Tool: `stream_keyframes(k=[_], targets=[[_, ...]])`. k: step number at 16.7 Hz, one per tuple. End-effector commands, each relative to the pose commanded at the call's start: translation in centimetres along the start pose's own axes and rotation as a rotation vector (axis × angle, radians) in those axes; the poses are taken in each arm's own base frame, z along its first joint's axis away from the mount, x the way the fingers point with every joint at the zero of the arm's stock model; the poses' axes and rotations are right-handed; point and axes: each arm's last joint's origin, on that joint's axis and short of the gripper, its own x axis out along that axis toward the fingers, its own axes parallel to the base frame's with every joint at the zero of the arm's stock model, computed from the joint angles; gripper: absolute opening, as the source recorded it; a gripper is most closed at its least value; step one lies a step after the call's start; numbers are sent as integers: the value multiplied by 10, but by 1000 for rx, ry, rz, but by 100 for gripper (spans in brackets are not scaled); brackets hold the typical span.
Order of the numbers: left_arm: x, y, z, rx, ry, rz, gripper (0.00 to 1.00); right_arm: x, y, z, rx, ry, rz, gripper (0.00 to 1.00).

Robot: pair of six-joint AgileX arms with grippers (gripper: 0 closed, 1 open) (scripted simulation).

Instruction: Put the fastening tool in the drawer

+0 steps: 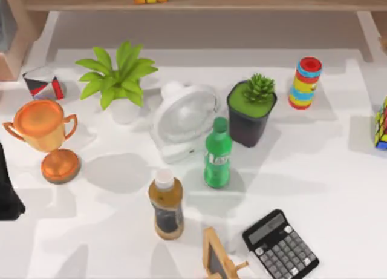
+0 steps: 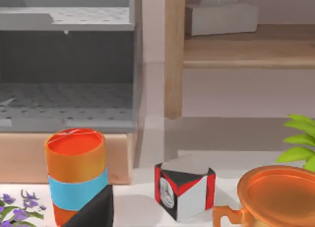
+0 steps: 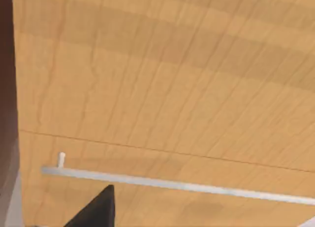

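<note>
White table (image 1: 338,170) crowded: black calculator (image 1: 280,244) at near edge | right wrist close to wooden drawer front (image 3: 172,89), silver bar handle (image 3: 177,184) | finger state: cannot tell

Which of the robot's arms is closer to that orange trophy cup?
Left. The left arm sits at the table's left edge, right beside the trophy. The right gripper is elsewhere, facing a wooden front with a metal handle.
</note>
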Motion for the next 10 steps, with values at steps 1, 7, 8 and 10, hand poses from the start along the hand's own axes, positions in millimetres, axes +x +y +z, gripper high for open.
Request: stream_keyframes(k=[1,7,8,10], targets=[[0,0,0,0,0,0,100,-21,3,8,-19,-97,-19,100],[0,0,0,0,0,0,100,-135,29,18,-135,-621,-118,100],[0,0,0,0,0,0,100,-151,34,14,-155,-698,-134,100],[0,0,0,0,0,0,100,-175,44,1,-194,-832,-165,100]])
